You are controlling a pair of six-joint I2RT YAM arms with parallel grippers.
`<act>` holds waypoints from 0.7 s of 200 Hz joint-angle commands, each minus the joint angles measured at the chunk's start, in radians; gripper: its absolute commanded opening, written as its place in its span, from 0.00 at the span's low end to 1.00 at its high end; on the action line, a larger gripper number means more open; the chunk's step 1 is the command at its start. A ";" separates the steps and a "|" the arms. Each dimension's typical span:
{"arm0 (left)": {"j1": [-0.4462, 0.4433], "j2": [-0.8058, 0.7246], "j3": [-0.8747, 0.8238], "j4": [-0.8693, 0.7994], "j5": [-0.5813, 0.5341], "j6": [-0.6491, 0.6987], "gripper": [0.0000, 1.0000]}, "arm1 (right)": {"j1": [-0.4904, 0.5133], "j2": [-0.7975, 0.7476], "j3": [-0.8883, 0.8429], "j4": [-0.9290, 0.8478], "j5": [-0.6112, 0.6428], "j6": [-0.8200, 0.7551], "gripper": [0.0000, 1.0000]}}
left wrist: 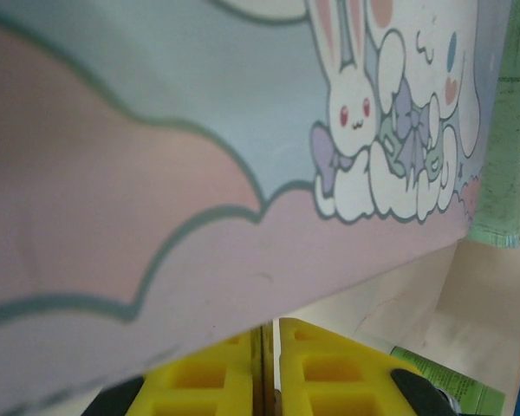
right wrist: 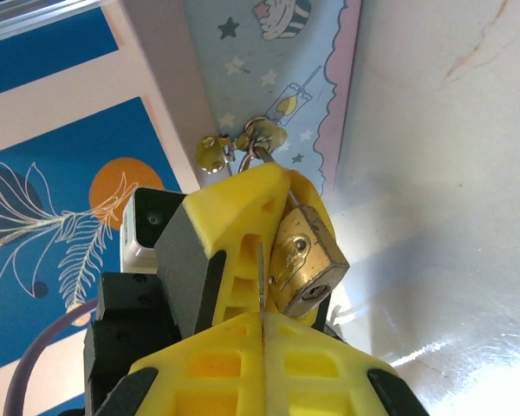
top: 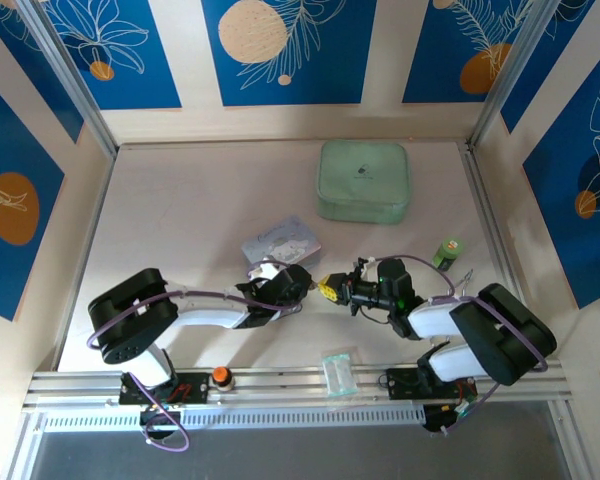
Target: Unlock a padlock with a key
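In the right wrist view the small brass padlock (right wrist: 308, 256) hangs tilted against the left gripper's yellow fingers (right wrist: 234, 217). Its thin shackle runs up between them. The left gripper (left wrist: 269, 334) is shut on the padlock, and a thin metal edge shows in its narrow gap. My right gripper (right wrist: 262, 322) is shut on the key (right wrist: 261, 269), whose thin silvery blade sticks up from between the pads, just left of the padlock body. The keyhole (right wrist: 316, 292) on the padlock's lower face shows with nothing in it. From above, the left gripper (top: 302, 286) and right gripper (top: 330, 289) meet tip to tip.
A pastel cartoon box (top: 282, 242) lies just behind the grippers and looms close over the left fingers (left wrist: 199, 173). Spare keys on a wire ring (right wrist: 243, 143) dangle by the padlock. A green case (top: 364, 180) sits at the back, a small green bottle (top: 446, 252) at the right, and a clear bag (top: 338, 370) near the front rail.
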 commanded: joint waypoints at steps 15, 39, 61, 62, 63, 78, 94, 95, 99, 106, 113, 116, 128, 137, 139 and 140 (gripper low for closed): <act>0.010 -0.036 0.023 -0.023 -0.067 -0.010 0.00 | -0.011 0.075 -0.023 0.167 -0.014 0.055 0.00; 0.029 -0.022 0.014 0.006 -0.055 -0.016 0.00 | -0.011 0.074 -0.030 0.171 -0.020 0.049 0.00; 0.042 -0.012 0.012 0.019 -0.050 -0.021 0.00 | -0.013 0.061 -0.032 0.134 -0.029 0.038 0.00; 0.042 -0.011 0.012 0.019 -0.050 -0.021 0.00 | -0.013 0.061 -0.032 0.133 -0.030 0.037 0.00; 0.042 -0.013 0.012 0.019 -0.050 -0.021 0.00 | -0.013 0.061 -0.032 0.133 -0.031 0.037 0.00; 0.042 -0.017 0.021 0.011 -0.053 -0.014 0.00 | -0.012 0.073 -0.040 0.162 -0.029 0.046 0.00; 0.048 -0.020 0.011 0.031 -0.060 -0.024 0.00 | -0.013 0.083 -0.046 0.186 -0.028 0.049 0.00; 0.049 -0.020 0.008 0.035 -0.060 -0.025 0.00 | -0.014 0.084 -0.045 0.185 -0.028 0.048 0.00; 0.053 -0.020 0.002 0.053 -0.059 -0.027 0.00 | -0.014 0.087 -0.042 0.183 -0.031 0.045 0.00; 0.060 -0.019 -0.008 0.069 -0.050 -0.033 0.00 | -0.014 0.094 -0.035 0.183 -0.037 0.042 0.00; 0.065 -0.018 -0.009 0.071 -0.039 -0.036 0.00 | -0.012 0.105 -0.028 0.200 -0.042 0.043 0.00; 0.065 -0.019 -0.009 0.069 -0.035 -0.038 0.00 | -0.011 0.111 -0.026 0.210 -0.044 0.046 0.00; 0.064 -0.020 -0.006 0.068 -0.024 -0.038 0.00 | -0.010 0.142 -0.022 0.270 -0.047 0.061 0.00; 0.064 -0.021 -0.008 0.079 -0.020 -0.037 0.00 | -0.008 0.163 -0.017 0.295 -0.051 0.066 0.00; 0.064 -0.022 -0.009 0.081 -0.021 -0.036 0.00 | -0.008 0.167 -0.016 0.298 -0.051 0.066 0.00; 0.064 -0.023 -0.009 0.082 -0.022 -0.036 0.00 | -0.008 0.169 -0.016 0.300 -0.050 0.066 0.00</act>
